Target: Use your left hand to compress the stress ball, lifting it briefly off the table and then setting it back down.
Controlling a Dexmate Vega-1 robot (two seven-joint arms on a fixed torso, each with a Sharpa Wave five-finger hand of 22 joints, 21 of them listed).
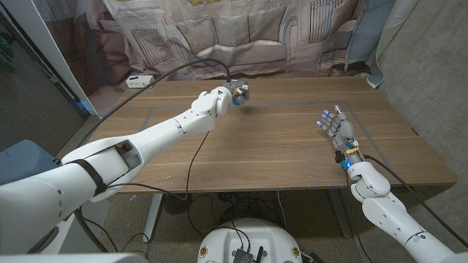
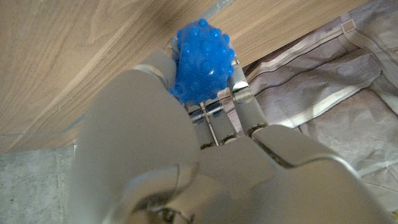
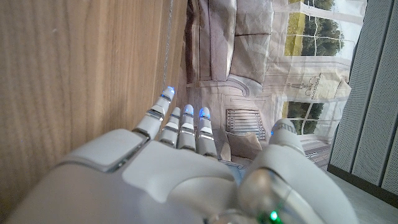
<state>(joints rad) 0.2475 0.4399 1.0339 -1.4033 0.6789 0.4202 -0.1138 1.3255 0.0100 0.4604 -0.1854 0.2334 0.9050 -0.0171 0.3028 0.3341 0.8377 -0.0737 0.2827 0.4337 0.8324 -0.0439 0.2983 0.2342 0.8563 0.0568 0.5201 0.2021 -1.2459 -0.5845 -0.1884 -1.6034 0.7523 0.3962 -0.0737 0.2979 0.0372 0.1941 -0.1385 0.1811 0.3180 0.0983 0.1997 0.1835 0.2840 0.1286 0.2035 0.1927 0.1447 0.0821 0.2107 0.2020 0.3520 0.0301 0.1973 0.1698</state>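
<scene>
A blue bumpy stress ball (image 2: pixel 202 59) sits in the grip of my left hand (image 2: pixel 186 124), whose fingers close around it. In the head view the left hand (image 1: pixel 232 95) reaches over the far middle of the wooden table (image 1: pixel 278 153), with a bit of the blue ball (image 1: pixel 237 101) showing between its fingers. Whether the ball touches the table I cannot tell. My right hand (image 1: pixel 338 128) stands near the table's right side with its fingers (image 3: pixel 183 127) straight and apart, holding nothing.
A white box (image 1: pixel 140 80) lies at the table's far left corner. A black cable (image 1: pixel 191 67) runs along the left arm. A printed curtain (image 1: pixel 241 33) hangs behind the table.
</scene>
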